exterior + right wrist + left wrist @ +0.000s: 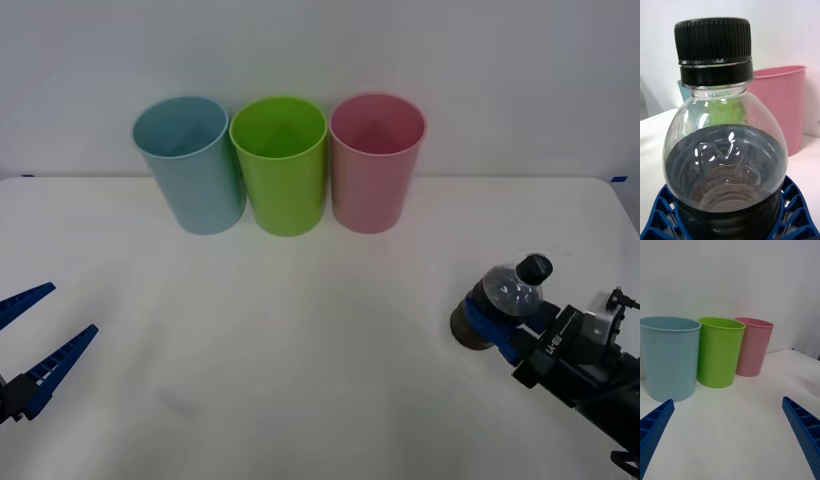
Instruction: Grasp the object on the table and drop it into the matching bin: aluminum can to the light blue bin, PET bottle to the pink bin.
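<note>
The PET bottle point(503, 297), small with a black cap and a dark body, is at the right side of the table point(300, 350), its cap leaning toward the far right. My right gripper point(488, 328) is shut on its body. In the right wrist view the bottle point(724, 150) sits between the blue fingers point(793, 217), and the pink bin point(784, 108) stands behind it. The pink bin point(375, 165) is at the right end of the back row and the light blue bin point(190, 165) at the left end. My left gripper point(35, 335) hangs open at the left edge.
A lime green cup point(282, 165) stands between the two bins, close against both. The left wrist view looks over bare tabletop at the light blue bin point(668, 358), the green cup point(718, 352) and the pink bin point(752, 347). A white wall rises behind the table.
</note>
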`<action>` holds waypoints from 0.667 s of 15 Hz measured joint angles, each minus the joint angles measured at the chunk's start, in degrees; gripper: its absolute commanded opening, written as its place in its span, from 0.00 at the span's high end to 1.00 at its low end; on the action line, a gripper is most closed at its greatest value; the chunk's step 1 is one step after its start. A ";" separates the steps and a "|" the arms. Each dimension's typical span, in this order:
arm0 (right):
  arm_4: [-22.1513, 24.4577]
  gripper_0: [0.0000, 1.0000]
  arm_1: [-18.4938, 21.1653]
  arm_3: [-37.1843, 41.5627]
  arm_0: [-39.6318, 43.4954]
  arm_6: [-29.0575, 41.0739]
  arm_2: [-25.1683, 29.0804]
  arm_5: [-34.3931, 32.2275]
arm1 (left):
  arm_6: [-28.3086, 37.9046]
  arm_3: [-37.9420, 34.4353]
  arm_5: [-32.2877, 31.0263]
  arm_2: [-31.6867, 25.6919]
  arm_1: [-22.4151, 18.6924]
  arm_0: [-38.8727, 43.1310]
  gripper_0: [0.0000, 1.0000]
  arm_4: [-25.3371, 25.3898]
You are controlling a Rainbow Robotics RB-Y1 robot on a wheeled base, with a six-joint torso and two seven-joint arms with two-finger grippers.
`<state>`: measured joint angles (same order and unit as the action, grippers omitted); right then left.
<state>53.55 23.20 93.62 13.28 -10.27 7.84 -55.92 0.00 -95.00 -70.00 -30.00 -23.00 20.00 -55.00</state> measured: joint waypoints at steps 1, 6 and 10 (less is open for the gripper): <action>0.04 1.00 0.32 1.05 -0.01 1.47 -0.04 0.01 | 0.00 0.00 0.00 0.00 0.00 0.00 0.00 0.00; 0.92 1.00 2.51 7.30 -0.16 9.15 -0.19 0.43 | 0.00 0.00 0.00 0.00 0.00 0.00 0.00 0.00; 0.93 1.00 4.37 10.73 -1.65 14.05 -0.24 1.57 | 0.00 0.00 0.00 0.00 0.00 0.00 0.00 0.00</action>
<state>54.48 27.57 104.35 11.63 3.78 7.59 -54.35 0.00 -95.00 -70.00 -30.00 -23.00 20.00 -55.00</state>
